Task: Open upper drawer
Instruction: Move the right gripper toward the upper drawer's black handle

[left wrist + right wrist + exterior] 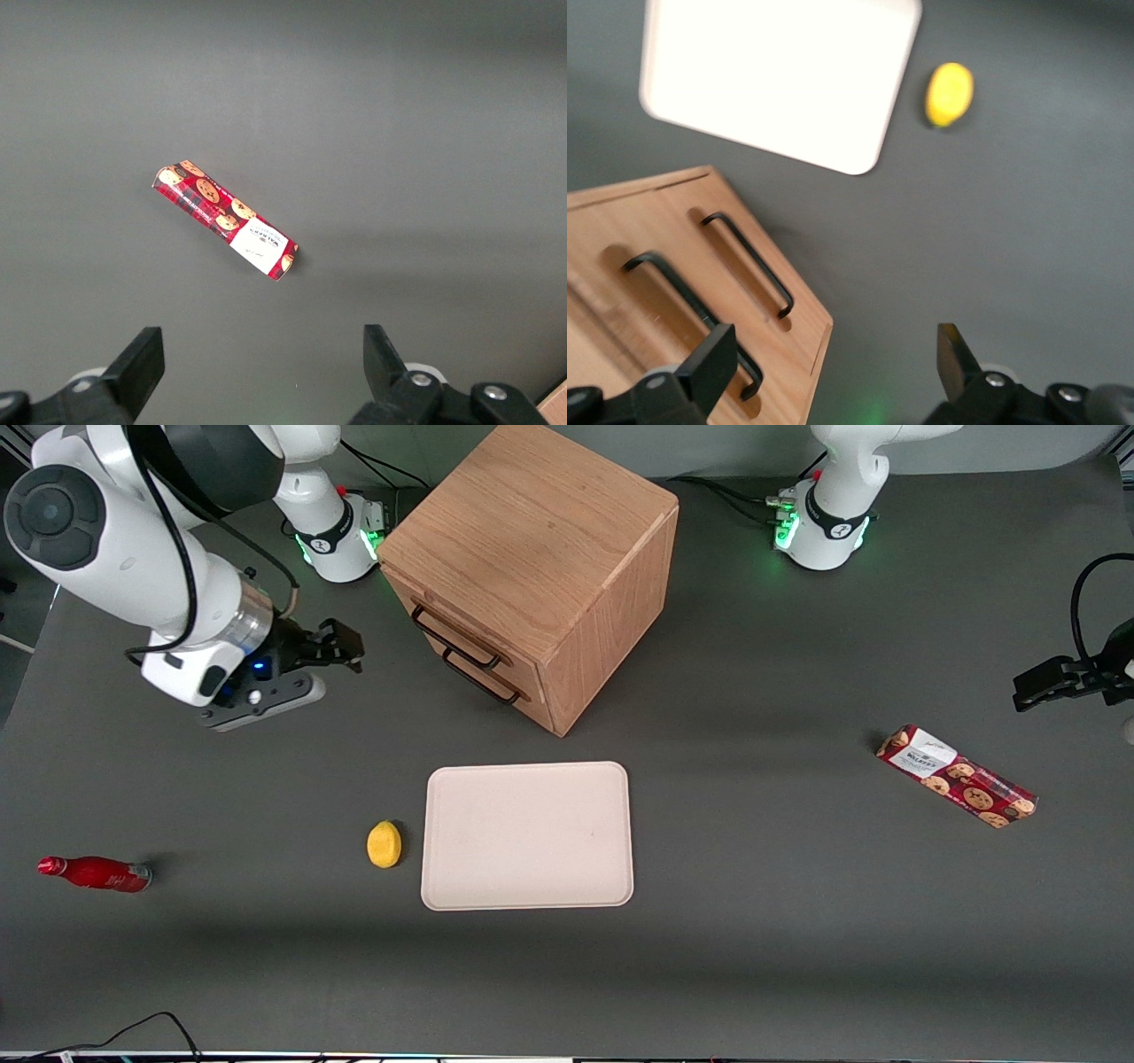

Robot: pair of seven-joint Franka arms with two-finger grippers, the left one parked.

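The wooden cabinet (532, 540) stands mid-table with both drawers shut. The upper drawer (443, 622) is the one just under the cabinet's top and carries a thin black bar handle (454, 640). The lower drawer's handle (483, 677) sits below it. My right gripper (337, 646) hovers in front of the drawers, a short gap from them, open and empty. In the right wrist view the gripper (833, 363) is open, and one finger (713, 359) overlaps the upper drawer's handle (678, 301). The lower handle (749, 261) shows beside it.
A pale rectangular tray (527, 837) lies nearer the front camera than the cabinet, with a yellow lemon (384, 843) beside it. A red bottle (96, 873) lies toward the working arm's end. A red cookie packet (957, 777) lies toward the parked arm's end.
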